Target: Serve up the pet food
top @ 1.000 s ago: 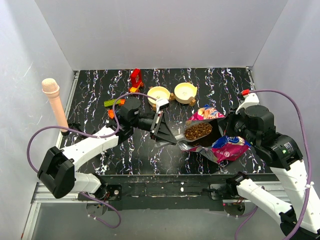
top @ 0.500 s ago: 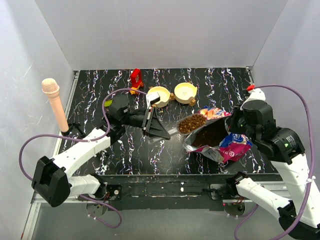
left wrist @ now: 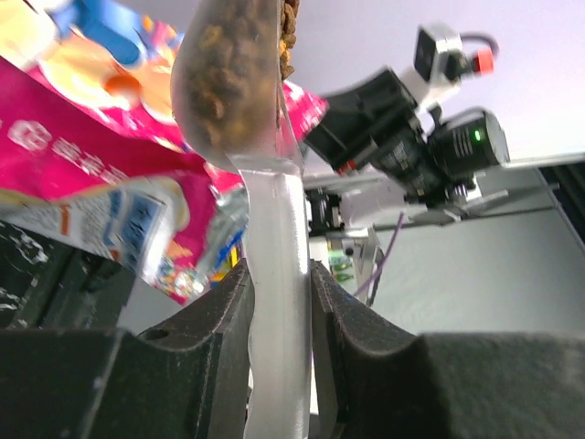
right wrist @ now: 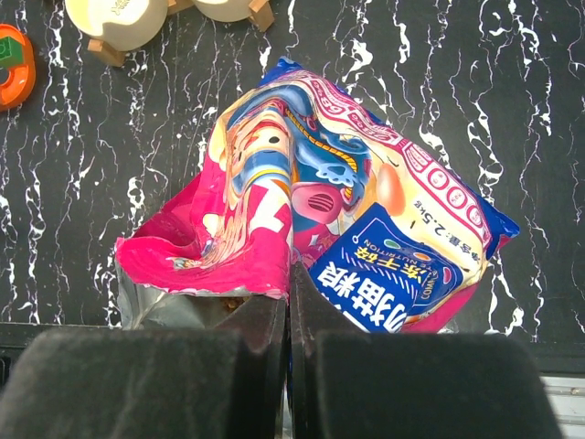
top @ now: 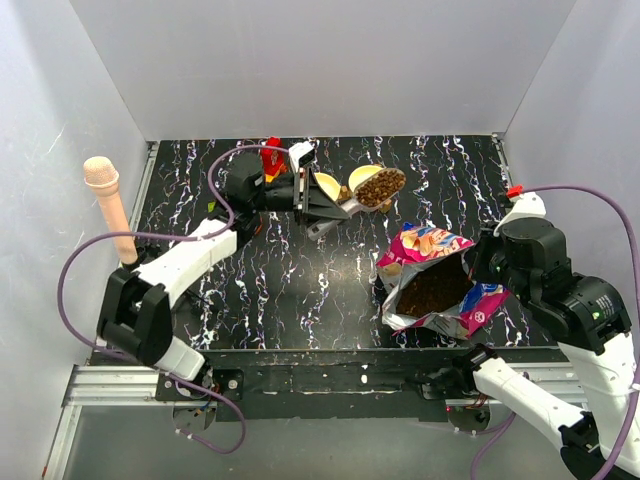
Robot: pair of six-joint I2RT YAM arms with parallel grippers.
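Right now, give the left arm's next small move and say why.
Probably carry the scoop on back toward the left bowl: the left gripper holds it full of kibble, not yet above that bowl.

You're looking at a black table [top: 300, 290] streaked with white marble veins. At four o'clock, the bag [right wrist: 347, 210] is glossy magenta and blue with a cartoon print, a blue label lettered in white, and a silver lining. The kibble [top: 378, 187] is mid-brown, heaped in a clear, colourless scoop [left wrist: 274, 238] at twelve o'clock. The bowls [right wrist: 117, 20] are cream on tan wooden feet. A red block [top: 271, 155] stands at eleven o'clock. The orange toy [right wrist: 14, 64] carries a green patch. At nine o'clock, the post [top: 108, 205] is peach-pink. The walls [top: 320, 60] are pale grey.
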